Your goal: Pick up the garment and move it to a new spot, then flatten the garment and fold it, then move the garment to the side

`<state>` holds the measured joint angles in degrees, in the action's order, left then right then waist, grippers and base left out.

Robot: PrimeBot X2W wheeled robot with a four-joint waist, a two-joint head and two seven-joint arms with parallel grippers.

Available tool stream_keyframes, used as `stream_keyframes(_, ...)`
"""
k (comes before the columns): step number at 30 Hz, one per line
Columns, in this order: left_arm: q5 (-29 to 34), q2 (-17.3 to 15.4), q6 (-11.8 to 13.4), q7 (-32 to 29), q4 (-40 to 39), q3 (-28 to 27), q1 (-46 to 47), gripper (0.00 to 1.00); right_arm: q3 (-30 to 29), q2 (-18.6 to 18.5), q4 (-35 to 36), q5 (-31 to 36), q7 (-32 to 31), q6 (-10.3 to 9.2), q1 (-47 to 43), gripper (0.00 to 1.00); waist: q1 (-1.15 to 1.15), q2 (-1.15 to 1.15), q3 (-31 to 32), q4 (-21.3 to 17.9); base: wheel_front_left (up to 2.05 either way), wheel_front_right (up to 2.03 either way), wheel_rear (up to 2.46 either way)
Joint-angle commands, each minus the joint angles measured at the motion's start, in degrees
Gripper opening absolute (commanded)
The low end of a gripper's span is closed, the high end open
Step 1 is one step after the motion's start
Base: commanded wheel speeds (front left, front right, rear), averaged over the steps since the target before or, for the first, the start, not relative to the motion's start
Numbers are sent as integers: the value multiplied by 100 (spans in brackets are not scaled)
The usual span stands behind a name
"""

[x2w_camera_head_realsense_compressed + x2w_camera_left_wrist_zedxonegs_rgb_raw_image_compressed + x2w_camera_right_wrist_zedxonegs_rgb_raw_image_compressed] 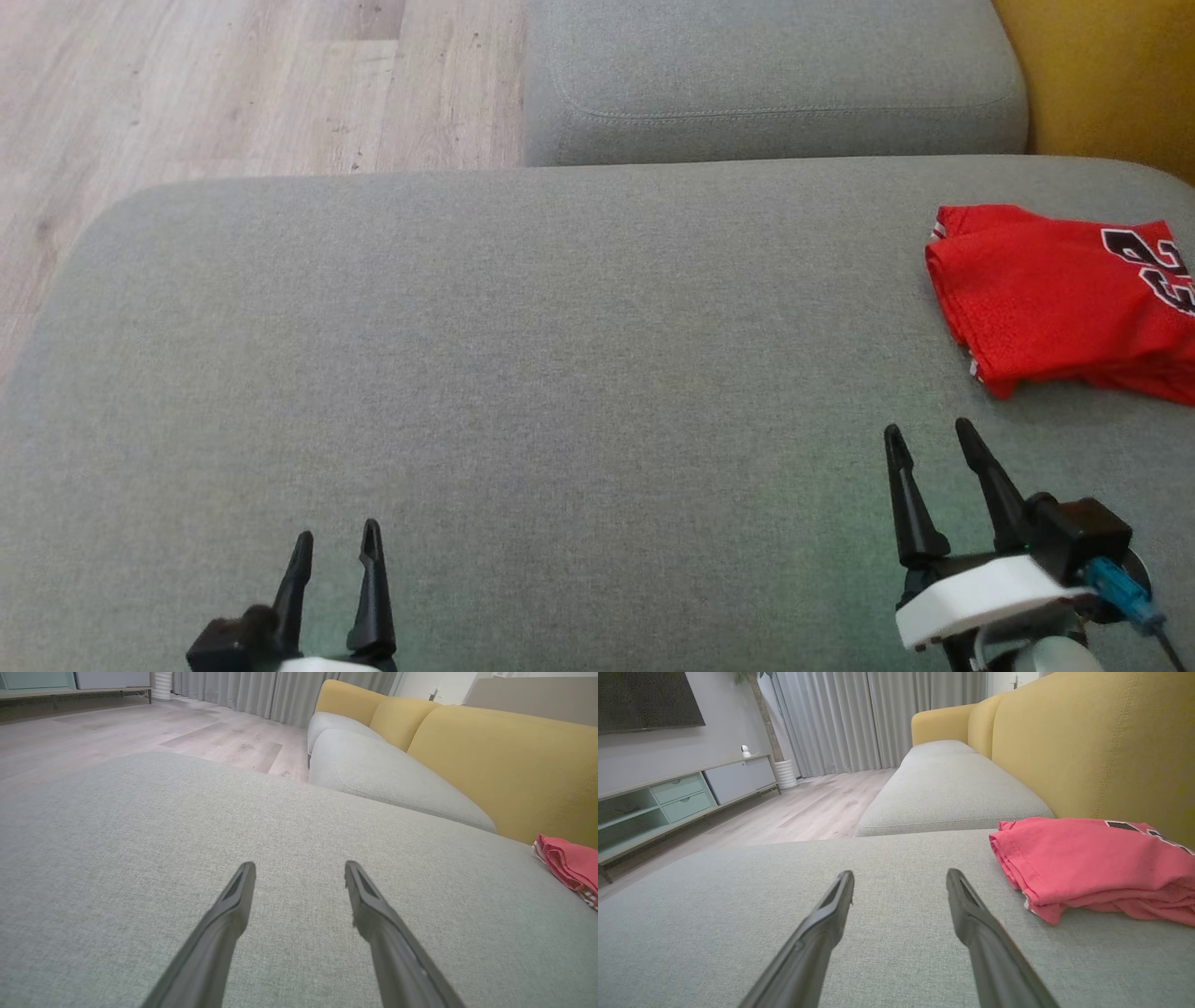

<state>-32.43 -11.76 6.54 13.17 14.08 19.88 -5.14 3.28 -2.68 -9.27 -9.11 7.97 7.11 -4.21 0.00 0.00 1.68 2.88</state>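
Garment cut off at right edge

The only print I can see is on the red garment: large black digits edged in white, on its upper right part. They lie sideways and run off the picture's edge. One looks like a 2; the next I cannot make out.

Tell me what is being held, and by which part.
Nothing is held: left gripper and right gripper stand with jaws open, clear of the red garment.
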Motion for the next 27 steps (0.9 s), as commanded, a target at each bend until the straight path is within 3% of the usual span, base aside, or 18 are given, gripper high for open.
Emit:
stream_keyframes(1, 56, -91, 20, 41, -153, -173, 262, 100, 144, -21, 206, -41, -4, 37, 153, 100, 0, 0, -1, 6, 0, 0, 0)
stream_keyframes(9, 97, -134, 45, 47, -224, -130, 281, 100, 205, -21, 180, -39, -16, 37, 158, 100, 0, 0, -15, 23, 0, 0, 0)
stream_keyframes(10, 70, -45, 10, 1, -53, 42, 5, 0, 55, 1, -3, 1, -26, 0, 0, 0, 0, 0, -16, 24, 0, 0, 0)
stream_keyframes(15, 35, 37, -9, -15, 254, 55, -86, 0, 62, 6, -375, -43, -28, -1, -85, 0, 0, 0, -18, 22, 0, 0, 0)
stream_keyframes(27, -554, 111, -142, -195, 235, -194, 31, 0, 22, -44, -382, -895, -116, 3, 21, 0, 0, 0, -34, -8, 0, 0, 0)
